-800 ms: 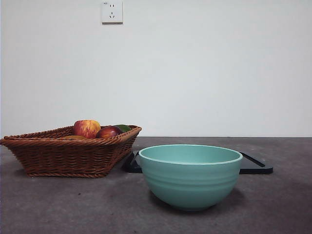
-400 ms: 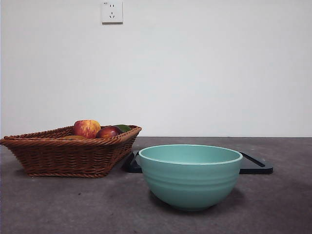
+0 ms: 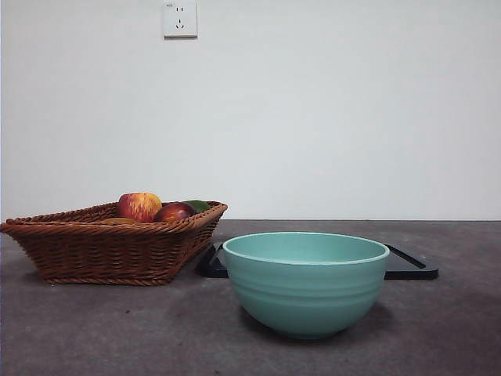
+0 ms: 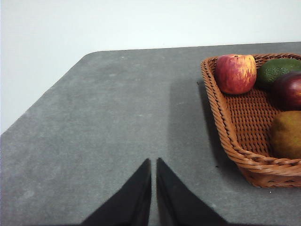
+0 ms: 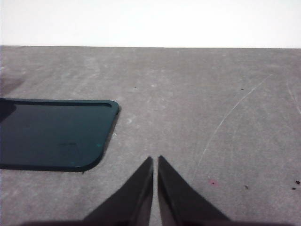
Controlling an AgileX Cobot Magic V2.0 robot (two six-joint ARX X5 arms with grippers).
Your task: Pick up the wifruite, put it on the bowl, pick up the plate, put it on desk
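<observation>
The tan-brown wifruite (image 4: 287, 134) lies in the brown wicker basket (image 4: 244, 122), at its near end in the left wrist view; in the front view only its top (image 3: 117, 222) peeks over the basket rim. The teal-green bowl (image 3: 305, 282) stands empty on the desk (image 3: 78, 329), in front of a glossy black tray (image 3: 407, 265). My left gripper (image 4: 154, 162) is shut and empty above bare desk, apart from the basket. My right gripper (image 5: 155, 160) is shut and empty above bare desk beside the tray (image 5: 51, 132). Neither arm shows in the front view.
The basket (image 3: 109, 251) stands at the left and also holds a red-and-yellow apple (image 4: 236, 73), a dark green fruit (image 4: 277, 69) and a dark red fruit (image 4: 289, 89). A white wall with a socket (image 3: 179, 19) is behind the desk.
</observation>
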